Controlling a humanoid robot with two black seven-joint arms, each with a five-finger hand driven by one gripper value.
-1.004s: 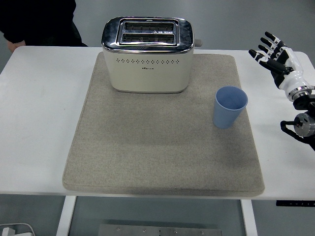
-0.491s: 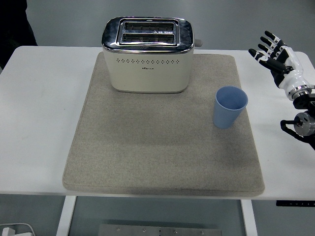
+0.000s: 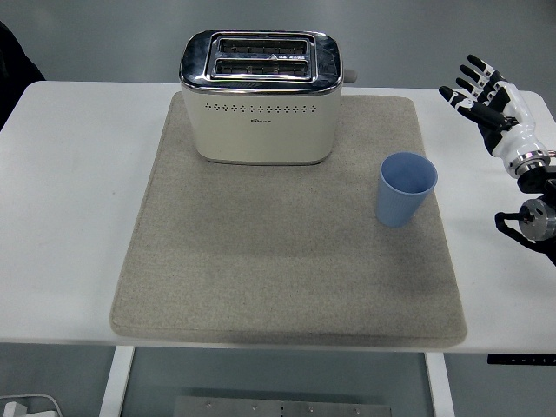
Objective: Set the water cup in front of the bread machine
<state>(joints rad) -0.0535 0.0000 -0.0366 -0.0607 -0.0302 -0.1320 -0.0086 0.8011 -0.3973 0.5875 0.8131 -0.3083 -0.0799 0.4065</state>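
The white counter (image 3: 69, 217) fills most of the view, and a large grey felt mat (image 3: 261, 261) covers its middle, running from the far edge nearly to the near edge. At the far end of the mat stands a cream and chrome toaster (image 3: 259, 97), its two slots facing up and empty, with a broad bare stretch of mat on its near side. The blue cup (image 3: 405, 188) stands upright and open-mouthed on the right part of the mat, to the right of the toaster and a little nearer, apart from it. The right hand (image 3: 479, 91) hovers over the far right of the counter, well apart from the cup, its fingers spread and holding nothing; the left hand is out of view. The main risk, as I judge it, is the cup itself: it looks light, tapered and narrow at the base, so a reach that meets its rim or side before the fingers close could tip it or push it along the mat. The soft mat may also drag at the base if the cup is slid instead of lifted, which would topple it. A carry that swings too far could knock the cup against the toaster's front. Beyond the counter lies a plain grey floor, with a dark shape (image 3: 13, 74) at the far left corner, too cut off to identify.
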